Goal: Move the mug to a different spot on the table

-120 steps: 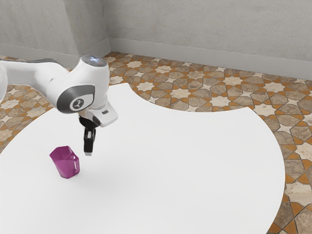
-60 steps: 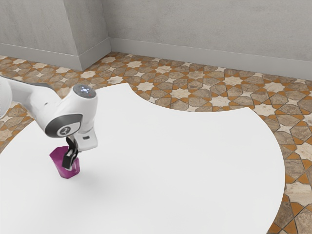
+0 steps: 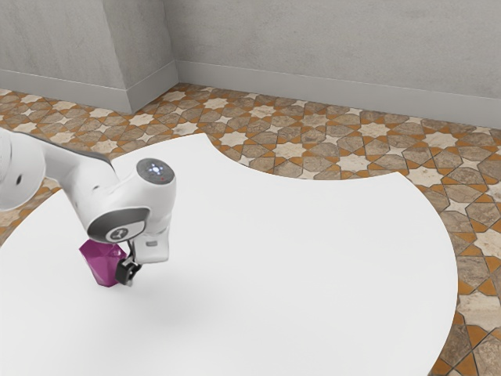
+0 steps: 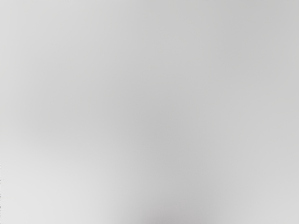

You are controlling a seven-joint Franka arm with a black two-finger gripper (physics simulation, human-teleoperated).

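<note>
Purple faceted mug (image 3: 99,260) on white table (image 3: 313,258), near the table edge at the exterior view's left and well apart from the edge at the exterior view's right. Lower body visible, upper part mostly visible too, only the far rim hidden behind the white Franka arm and the right side behind the gripper. Black gripper (image 3: 125,273) down low, right at the mug's side toward the exterior view's right, tip close to the tabletop. Touching the mug or just beside it: cannot tell. Grip state: cannot tell, hidden by wrist housing and mug. Faint shadow (image 3: 160,291) on the table beside the hand.

Writing: small round emblem (image 3: 117,233) on the grey joint cap, too small to read. Small bluish light spot (image 3: 157,167) on top of the joint above it.

Views: exterior view gives mug, arm, curved table edge with a notch on the far side, star-patterned tile floor (image 3: 352,149), grey walls (image 3: 313,39) with pale baseboard (image 3: 329,88). Wrist view gives a blurred pale grey surface (image 4: 149,93), shaded darker in one part; cannot tell what it is.
</note>
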